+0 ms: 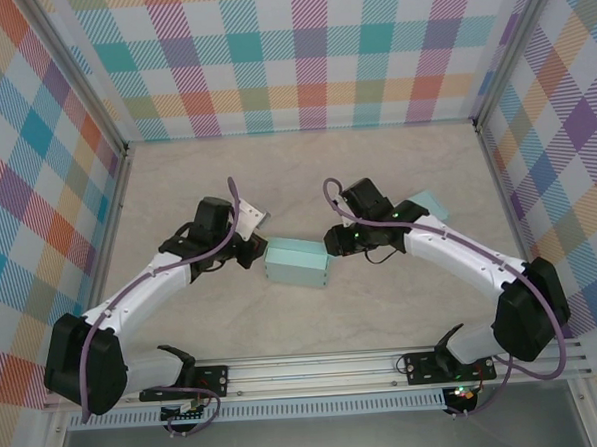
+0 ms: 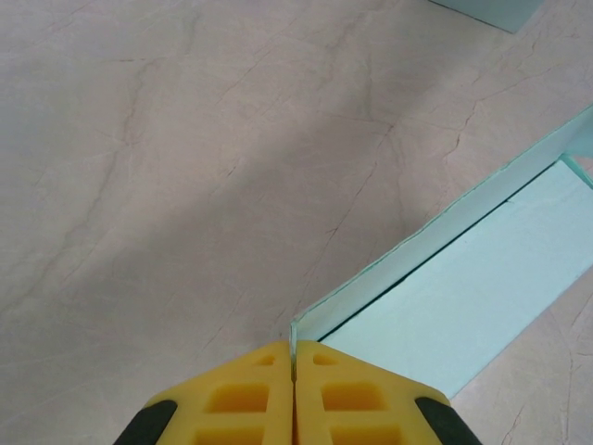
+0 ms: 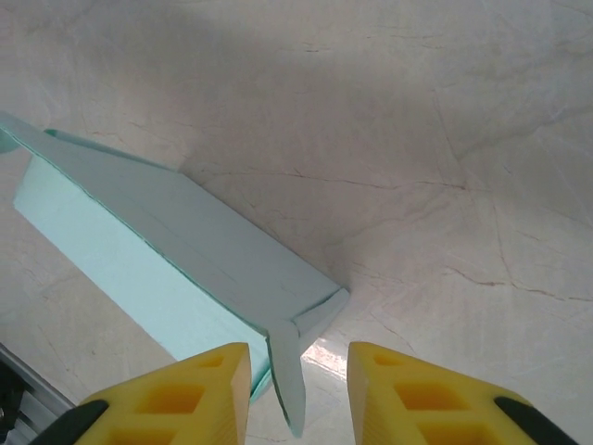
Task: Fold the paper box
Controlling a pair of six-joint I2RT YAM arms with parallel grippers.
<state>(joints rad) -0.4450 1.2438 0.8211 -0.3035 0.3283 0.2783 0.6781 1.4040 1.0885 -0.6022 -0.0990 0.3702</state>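
The box [image 1: 297, 262] lies near the centre of the table [image 1: 176, 170], between the two arms. It is thin paper, judged light, flexible and easily creased, so take hold only at flaps and wall edges. The left gripper [image 2: 293, 357] is pressed together on a wall edge at the left end. The right gripper [image 3: 296, 352] is spread, straddling the right end flap [image 3: 283, 363] without clamping it.

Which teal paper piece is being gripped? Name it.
The teal box between the arms: the left gripper is shut on its edge. The other teal piece lies apart beyond the right arm.
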